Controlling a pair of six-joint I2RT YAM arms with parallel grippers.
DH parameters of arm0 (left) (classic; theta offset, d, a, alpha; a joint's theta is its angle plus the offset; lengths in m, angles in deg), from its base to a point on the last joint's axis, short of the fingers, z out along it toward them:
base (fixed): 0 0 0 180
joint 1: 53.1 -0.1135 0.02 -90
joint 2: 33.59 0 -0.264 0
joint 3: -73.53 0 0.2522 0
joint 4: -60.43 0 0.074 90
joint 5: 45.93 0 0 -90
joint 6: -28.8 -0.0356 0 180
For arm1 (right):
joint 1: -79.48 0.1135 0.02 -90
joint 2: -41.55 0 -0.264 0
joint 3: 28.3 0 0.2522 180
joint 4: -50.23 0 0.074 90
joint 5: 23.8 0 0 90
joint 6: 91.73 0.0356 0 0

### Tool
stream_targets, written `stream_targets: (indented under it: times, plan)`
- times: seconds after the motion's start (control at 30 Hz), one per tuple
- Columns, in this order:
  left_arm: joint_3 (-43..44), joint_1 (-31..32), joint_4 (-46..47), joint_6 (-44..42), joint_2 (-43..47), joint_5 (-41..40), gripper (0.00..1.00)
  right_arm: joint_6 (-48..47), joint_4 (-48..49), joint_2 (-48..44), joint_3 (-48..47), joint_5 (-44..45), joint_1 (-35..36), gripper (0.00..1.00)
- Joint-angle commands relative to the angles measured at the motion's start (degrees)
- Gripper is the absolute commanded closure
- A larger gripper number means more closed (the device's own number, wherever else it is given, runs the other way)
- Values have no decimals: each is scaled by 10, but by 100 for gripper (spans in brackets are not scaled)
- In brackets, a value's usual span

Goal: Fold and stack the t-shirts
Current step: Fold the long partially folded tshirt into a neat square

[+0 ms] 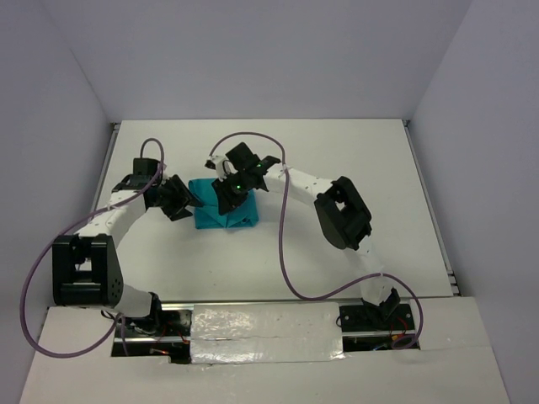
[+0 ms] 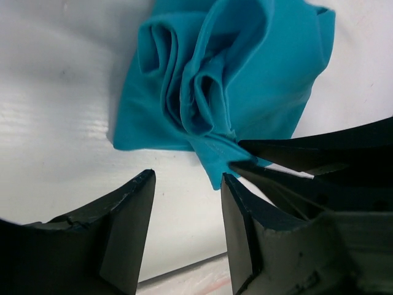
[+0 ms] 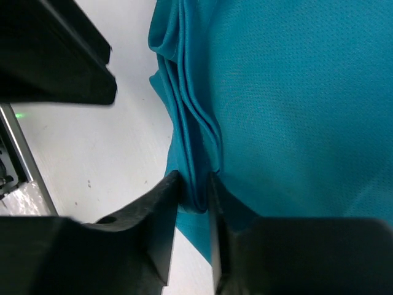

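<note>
Teal t-shirt (image 1: 226, 215) lies bunched on the surface (image 1: 337, 151). Right pincer (image 3: 193, 203) pinches its layered edge; left pincer (image 2: 187, 221) gapes empty just beside it. Seemingly mid-fold; next, the left needs a second corner.

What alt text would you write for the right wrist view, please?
Two dark fingers pinch the bunched, layered edge of a teal t-shirt, which fills most of the frame. The white table shows on the left, and a blurred black shape sits in the top left corner.
</note>
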Motion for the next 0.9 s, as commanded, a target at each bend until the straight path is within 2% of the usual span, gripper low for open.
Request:
stream_targets:
  times: [0.0, 0.2, 0.53, 0.63, 0.8, 0.87]
  plan:
    - [-16, 15, 7, 43, 33, 7, 40, 7, 13, 2, -20, -19, 8, 70]
    - [-52, 14, -16, 76, 90, -26, 38, 34, 35, -8, -9, -61, 22, 84]
    - [-121, 14, -22, 113, 172, -51, 38, 117, 89, 20, -45, -85, 54, 82]
    - [-139, 14, -25, 117, 193, -55, 38, 129, 91, 42, -60, -88, 60, 74]
    - [-162, 14, -26, 127, 219, -59, 38, 149, 104, 74, -72, -123, 62, 51]
    - [-166, 14, -27, 130, 226, -59, 38, 143, 103, 70, -81, -131, 54, 49]
